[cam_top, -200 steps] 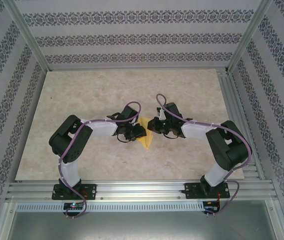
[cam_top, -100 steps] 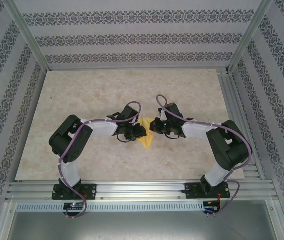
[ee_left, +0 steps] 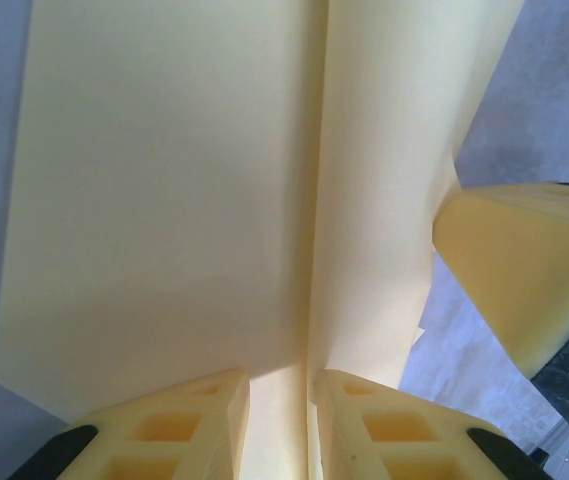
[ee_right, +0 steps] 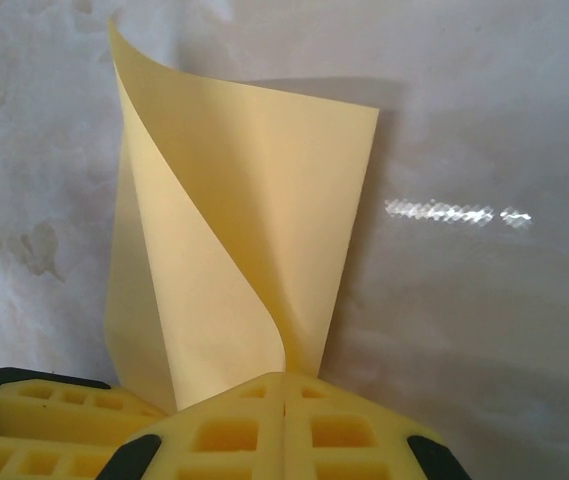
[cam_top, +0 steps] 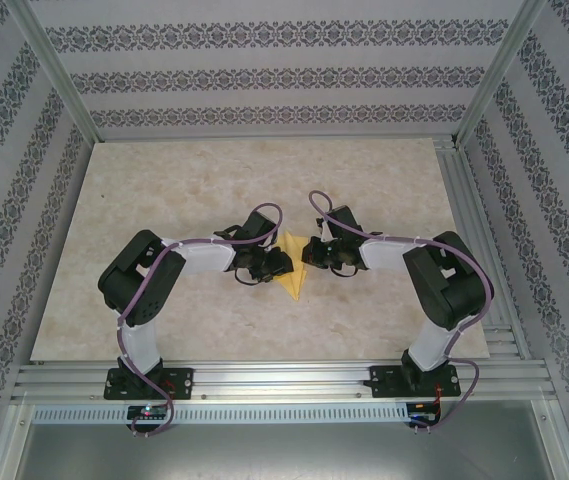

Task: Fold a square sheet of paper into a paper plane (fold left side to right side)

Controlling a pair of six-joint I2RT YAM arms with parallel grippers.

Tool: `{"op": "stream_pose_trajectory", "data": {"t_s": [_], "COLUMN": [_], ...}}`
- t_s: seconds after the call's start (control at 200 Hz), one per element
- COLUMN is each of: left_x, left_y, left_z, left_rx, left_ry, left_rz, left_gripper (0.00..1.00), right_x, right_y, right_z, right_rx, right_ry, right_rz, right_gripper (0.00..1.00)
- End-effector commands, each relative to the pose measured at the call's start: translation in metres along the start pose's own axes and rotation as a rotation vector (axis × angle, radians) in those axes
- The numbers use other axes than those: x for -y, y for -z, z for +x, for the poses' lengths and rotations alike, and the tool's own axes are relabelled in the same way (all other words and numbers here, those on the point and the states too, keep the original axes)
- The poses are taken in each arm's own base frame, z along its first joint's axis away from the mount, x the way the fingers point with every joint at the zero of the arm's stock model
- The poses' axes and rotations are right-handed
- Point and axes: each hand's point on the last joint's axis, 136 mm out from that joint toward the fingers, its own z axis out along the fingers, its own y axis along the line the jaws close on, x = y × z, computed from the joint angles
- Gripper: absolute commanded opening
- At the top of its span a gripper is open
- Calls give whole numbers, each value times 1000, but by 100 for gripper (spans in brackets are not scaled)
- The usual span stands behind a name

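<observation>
The right gripper (ee_right: 284,388) clamps a curled flap of the yellow paper (ee_right: 264,200); the left gripper (ee_left: 282,380), fingers slightly apart, straddles its crease.

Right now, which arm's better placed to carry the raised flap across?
Right, probably. The right fingers are shut on the curled-up edge of the square sheet of paper; the left fingers just straddle the crease, slightly apart.

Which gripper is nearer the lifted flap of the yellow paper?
Right. The right gripper is shut on the lifted flap; the left gripper straddles the crease of the paper, jaws slightly apart.
</observation>
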Motion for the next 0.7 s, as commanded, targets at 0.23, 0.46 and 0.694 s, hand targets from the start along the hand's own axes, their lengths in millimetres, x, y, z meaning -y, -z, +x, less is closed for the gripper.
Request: {"op": "stream_pose_trajectory", "data": {"t_s": [0.23,0.46,0.694], "left_x": [-29,-27,-3], "left_y": [-11,-9,14], "left_z": [9,8,2], "left_rx": [-25,-25,9], "left_ry": [34,28,-12], "left_rz": [-96,-89,-44], "left_gripper": [28,28,30], "right_x": [5,13,23], "right_y": [-9,-11,-10], "right_z": [-6,-1,10], "right_rx": [-4,-23,-57], "right_ry": [15,8,5], "right_rz": [13,45,100], "right_gripper": [2,2,3]}}
